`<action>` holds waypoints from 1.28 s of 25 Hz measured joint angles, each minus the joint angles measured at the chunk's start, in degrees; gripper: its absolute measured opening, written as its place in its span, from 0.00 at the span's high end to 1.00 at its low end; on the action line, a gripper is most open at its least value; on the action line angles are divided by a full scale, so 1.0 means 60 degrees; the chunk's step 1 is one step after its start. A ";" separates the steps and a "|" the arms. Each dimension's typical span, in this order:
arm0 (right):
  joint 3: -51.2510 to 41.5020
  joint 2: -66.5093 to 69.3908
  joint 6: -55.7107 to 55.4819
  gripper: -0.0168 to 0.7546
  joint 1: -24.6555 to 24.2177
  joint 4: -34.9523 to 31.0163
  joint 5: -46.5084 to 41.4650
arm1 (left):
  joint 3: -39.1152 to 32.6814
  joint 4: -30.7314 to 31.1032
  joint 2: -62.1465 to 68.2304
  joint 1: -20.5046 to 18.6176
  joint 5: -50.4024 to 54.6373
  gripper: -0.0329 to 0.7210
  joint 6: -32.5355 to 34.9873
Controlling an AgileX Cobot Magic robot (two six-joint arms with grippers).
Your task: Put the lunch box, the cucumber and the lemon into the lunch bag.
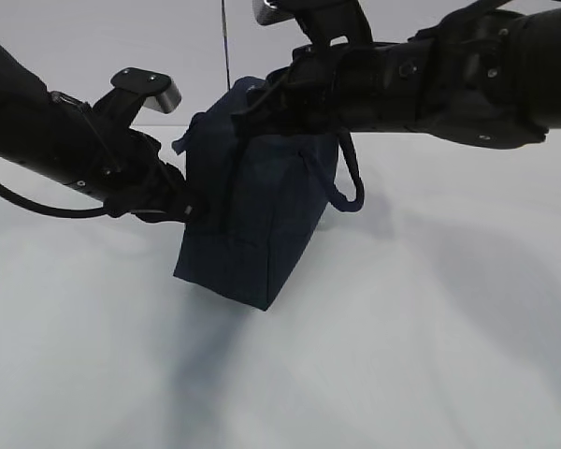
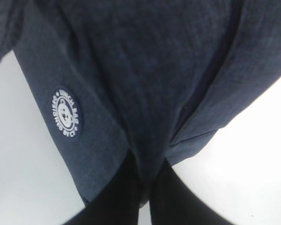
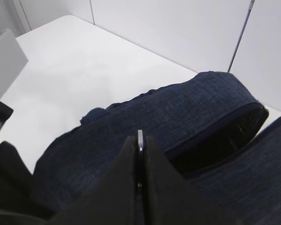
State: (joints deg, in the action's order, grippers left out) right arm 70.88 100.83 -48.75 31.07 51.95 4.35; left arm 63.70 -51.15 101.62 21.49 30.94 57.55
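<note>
Lunch bag tilted on counter, left tool pinching its side fabric, right tool clamped on zipper pull, zipper part open; box/cucumber/lemon not visible, packing status unknown.

Navy fabric lunch bag, upright, tilted, top zipper partly open.

I count one bag | two arms, two grippers: left, right | one white logo | one table
</note>
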 joint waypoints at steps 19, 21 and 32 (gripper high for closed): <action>0.1740 0.1015 0.0000 0.98 -0.0309 0.0342 -0.1115 | 0.0000 -0.0014 0.0015 0.0000 0.0399 0.96 0.0000; 0.1873 0.1098 0.0000 0.98 -0.0398 0.0494 -0.1186 | 0.0000 -0.0014 0.0015 0.0000 0.0422 0.96 0.0000; 0.2653 0.1667 -0.0015 0.98 -0.1055 0.0661 -0.1392 | 0.0000 -0.0014 0.0015 0.0015 0.0461 0.96 0.0017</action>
State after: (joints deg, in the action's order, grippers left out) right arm 86.80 110.84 -48.84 24.74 55.91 -4.00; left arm 63.70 -51.23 101.71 21.58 33.71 57.65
